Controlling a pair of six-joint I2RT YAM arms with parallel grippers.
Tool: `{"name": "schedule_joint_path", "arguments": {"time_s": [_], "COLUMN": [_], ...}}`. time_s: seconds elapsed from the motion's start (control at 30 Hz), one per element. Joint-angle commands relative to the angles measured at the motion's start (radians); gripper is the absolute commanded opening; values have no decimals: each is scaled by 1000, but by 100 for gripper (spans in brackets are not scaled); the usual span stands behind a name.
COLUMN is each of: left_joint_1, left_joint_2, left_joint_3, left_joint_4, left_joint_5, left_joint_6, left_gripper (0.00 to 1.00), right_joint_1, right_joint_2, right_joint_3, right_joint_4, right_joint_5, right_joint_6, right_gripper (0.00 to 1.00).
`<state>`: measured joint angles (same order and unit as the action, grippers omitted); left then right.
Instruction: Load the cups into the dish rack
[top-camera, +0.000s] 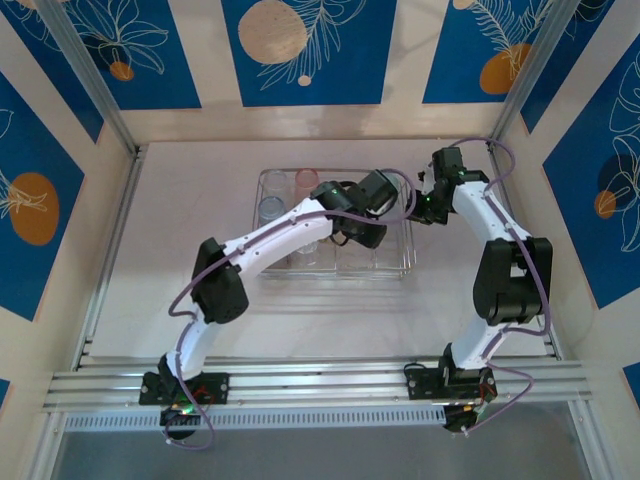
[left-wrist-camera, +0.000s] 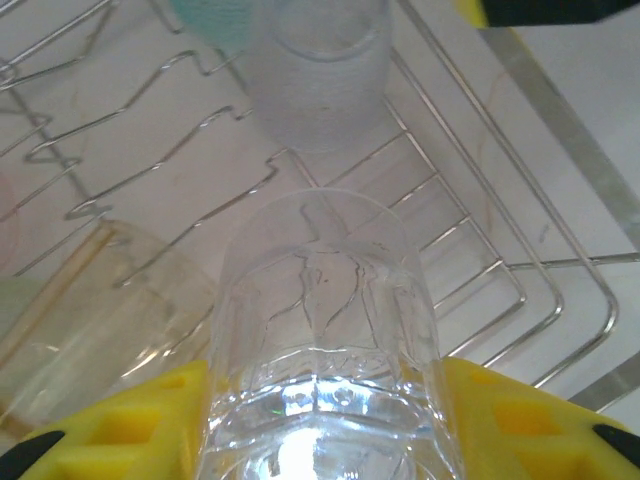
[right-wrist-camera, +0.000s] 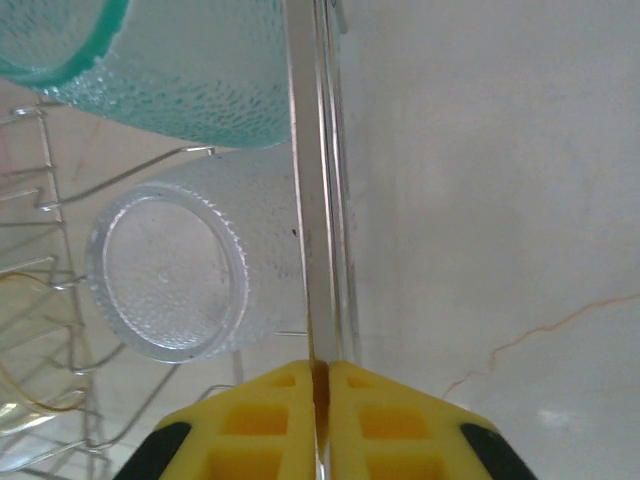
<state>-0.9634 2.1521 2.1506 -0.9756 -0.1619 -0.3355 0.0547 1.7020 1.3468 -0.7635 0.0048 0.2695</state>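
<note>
so the left gripper (left-wrist-camera: 325, 405) has its jaws clamped on a clear plastic tumbler (left-wrist-camera: 320, 300), long axis pointing straight out from them into the silver wire dish rack (right-wrist-camera: 312, 150), while the right gripper (right-wrist-camera: 318, 378) has its jaws pinched together on the rack's rim wire

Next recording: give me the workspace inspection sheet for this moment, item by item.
Surface: pale table, with a faint vein showing in the right wrist view.
Job's things: dish rack mid-table; inside it a pink cup, a teal cup, a frosted cup standing upside down and an amber cup.
Clutter: nothing seen.
Grippers: left gripper shut on a clear cup over the rack; right gripper shut on the rack's rim wire.
Cables: purple cables run along both arms.
Surroundings: blue-and-cream printed panels; aluminium rail at the near edge.
</note>
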Motion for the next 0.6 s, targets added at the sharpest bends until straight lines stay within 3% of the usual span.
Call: {"name": "schedule_joint_path", "arguments": {"time_s": [0.0,0.57], "left_joint_1": [12,38], "left_joint_2": [-69,-264], "left_joint_3": [-57,-324], "left_joint_4": [31,147], "left_joint_5": [-15,110], "left_joint_6": [-29,-42], "left_gripper": [0,0], "right_joint_1": [42,254], "right_joint_2": [6,-170], "right_joint_3": [11,-129], "right_joint_4": [-45,-76], "right_joint_5": [53,152], "right_joint_6": [-26,31], "right_gripper": [0,0]}}
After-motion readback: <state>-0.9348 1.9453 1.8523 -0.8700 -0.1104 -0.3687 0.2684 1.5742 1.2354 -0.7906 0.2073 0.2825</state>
